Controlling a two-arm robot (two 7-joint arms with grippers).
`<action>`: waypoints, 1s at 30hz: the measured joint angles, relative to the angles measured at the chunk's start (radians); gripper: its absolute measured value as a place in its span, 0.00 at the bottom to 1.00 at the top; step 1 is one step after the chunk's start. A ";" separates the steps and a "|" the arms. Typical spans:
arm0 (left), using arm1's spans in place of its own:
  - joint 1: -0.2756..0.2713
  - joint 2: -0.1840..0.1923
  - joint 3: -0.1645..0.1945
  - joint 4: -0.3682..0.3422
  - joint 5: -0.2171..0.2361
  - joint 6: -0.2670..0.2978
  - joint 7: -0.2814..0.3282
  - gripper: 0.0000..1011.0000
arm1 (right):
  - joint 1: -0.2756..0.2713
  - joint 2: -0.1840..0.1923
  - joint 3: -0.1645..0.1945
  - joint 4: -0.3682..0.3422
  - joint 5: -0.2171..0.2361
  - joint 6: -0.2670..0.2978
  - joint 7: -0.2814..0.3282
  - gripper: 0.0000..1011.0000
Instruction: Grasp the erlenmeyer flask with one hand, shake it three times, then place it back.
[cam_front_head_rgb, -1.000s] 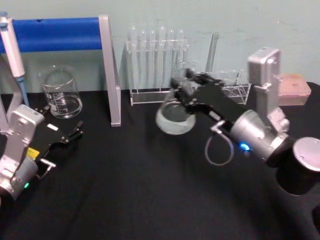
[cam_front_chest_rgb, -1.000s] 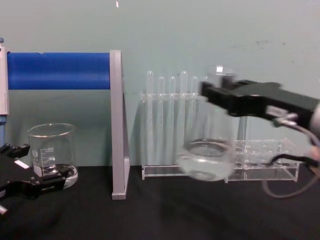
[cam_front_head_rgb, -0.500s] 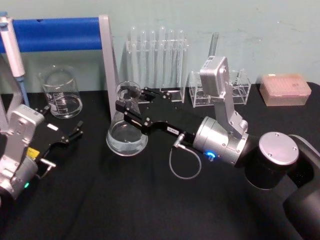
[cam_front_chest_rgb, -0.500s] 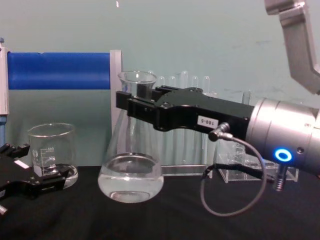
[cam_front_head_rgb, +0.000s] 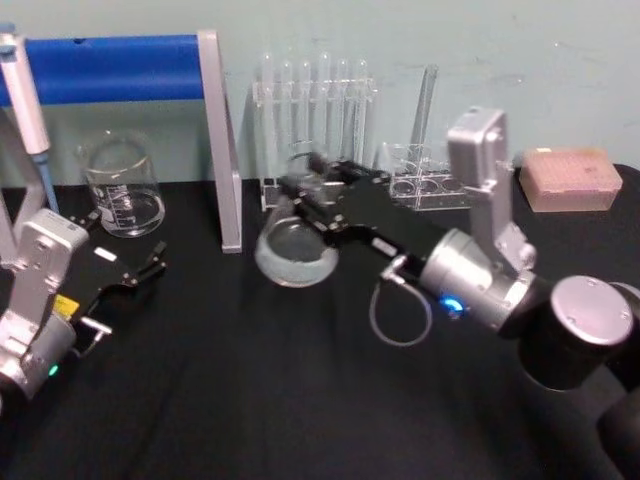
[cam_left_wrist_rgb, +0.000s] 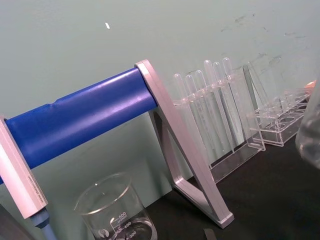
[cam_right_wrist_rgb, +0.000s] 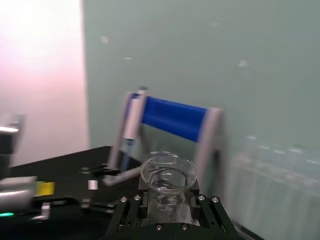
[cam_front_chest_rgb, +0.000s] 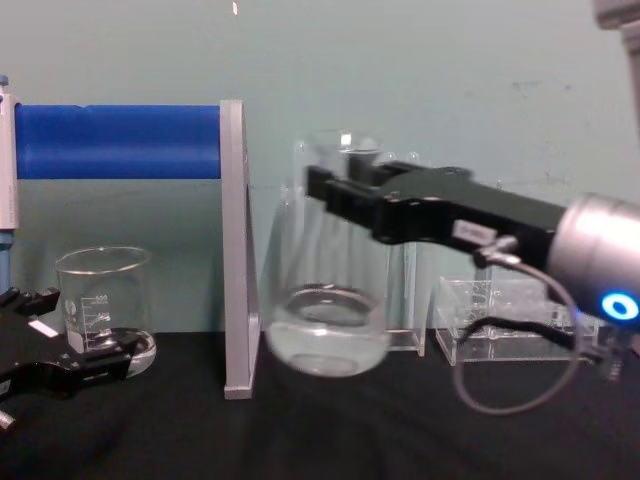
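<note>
While aloft, clear conical erlenmeyer flask (cam_front_chest_rgb: 325, 335)

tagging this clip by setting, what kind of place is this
Probably a chemistry lab bench: an erlenmeyer flask of clear liquid held by the right gripper, a rack of test tubes, and a graduated glass beaker.

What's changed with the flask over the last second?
The right tool, still shut on the erlenmeyer flask, swung it to the robot's left, then partway back to the right. The left tool and the beaker stayed put.
</note>
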 joint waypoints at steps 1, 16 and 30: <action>0.000 0.000 0.000 0.000 0.000 0.000 0.000 0.99 | -0.008 0.004 0.009 -0.007 -0.003 0.000 -0.013 0.44; 0.000 0.000 0.000 0.000 0.000 0.000 0.000 0.99 | -0.207 0.048 0.227 -0.169 -0.091 0.036 -0.292 0.44; 0.000 0.000 0.000 0.000 0.000 0.000 0.000 0.99 | -0.207 0.011 0.241 -0.162 -0.117 0.042 -0.267 0.44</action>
